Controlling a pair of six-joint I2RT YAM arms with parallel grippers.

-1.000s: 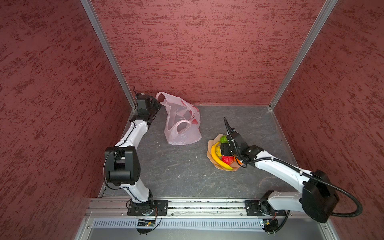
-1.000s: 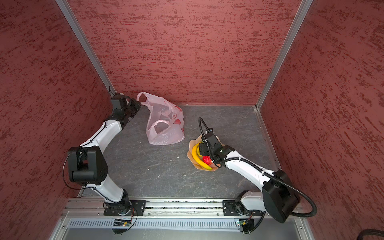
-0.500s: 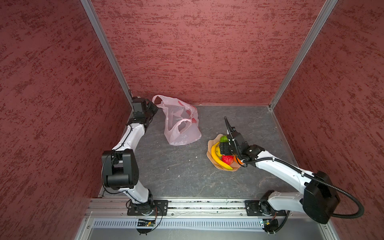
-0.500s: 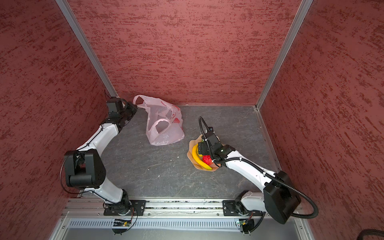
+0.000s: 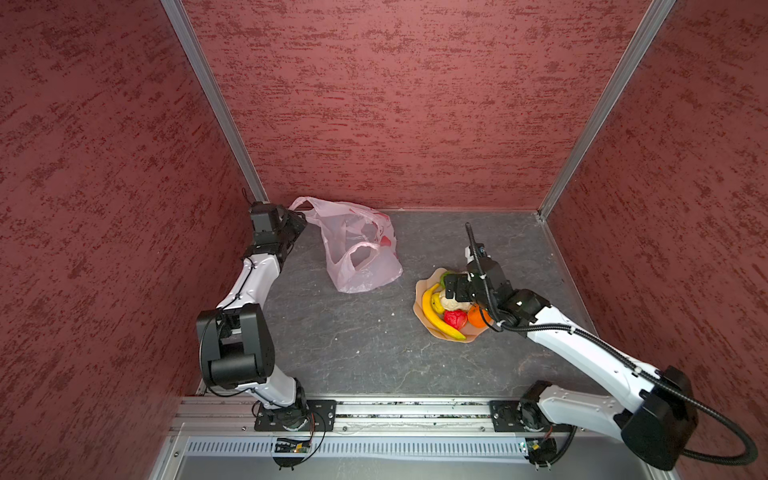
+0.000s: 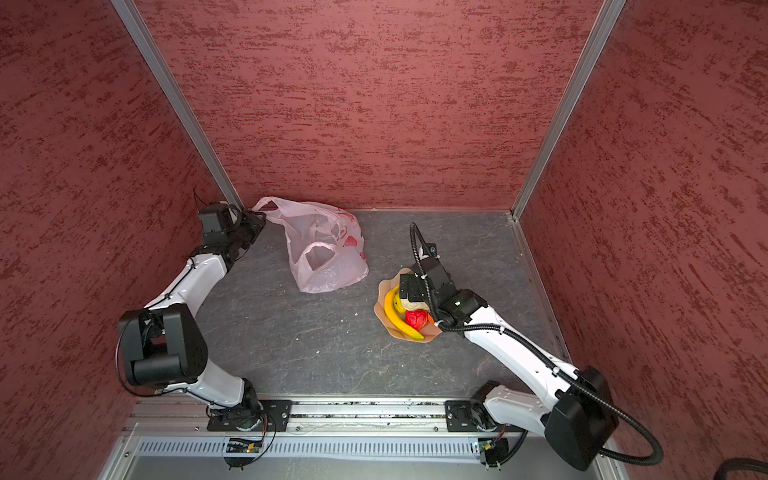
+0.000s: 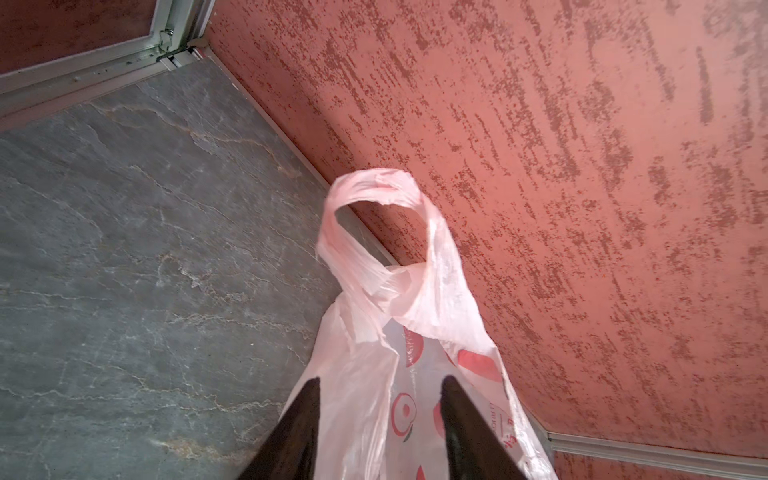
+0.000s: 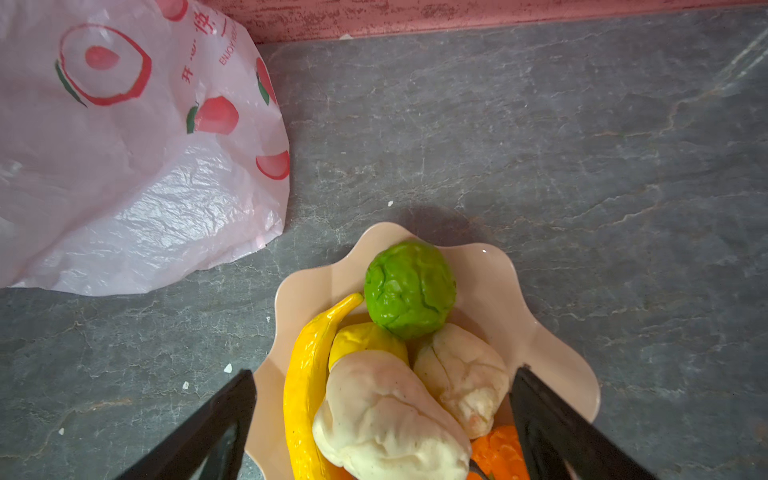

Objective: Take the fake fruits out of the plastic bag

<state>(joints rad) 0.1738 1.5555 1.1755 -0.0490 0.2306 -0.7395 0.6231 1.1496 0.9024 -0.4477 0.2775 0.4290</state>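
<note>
1. The pink bag (image 5: 361,266) lies crumpled on the grey table (image 5: 353,357) near the back wall, with one loop handle raised.
2. The left gripper (image 7: 381,380) is at that handle with its fingers partly apart, clamping nothing. Whether the film brushes them is hard to tell.
3. The fruits sit in a peach dish (image 8: 498,286) just beside the bag: banana (image 8: 307,365), green ball (image 8: 409,289), beige lumps (image 8: 386,415), red ball (image 5: 455,319).
4. The right gripper (image 8: 385,370) hangs over the dish, spread wide and holding nothing.

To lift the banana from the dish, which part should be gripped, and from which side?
Probably its middle, from above, closing across the thin width. The banana lies flat along the dish rim, its outer flank free; the beige piece and yellow ball crowd the inner flank.
</note>
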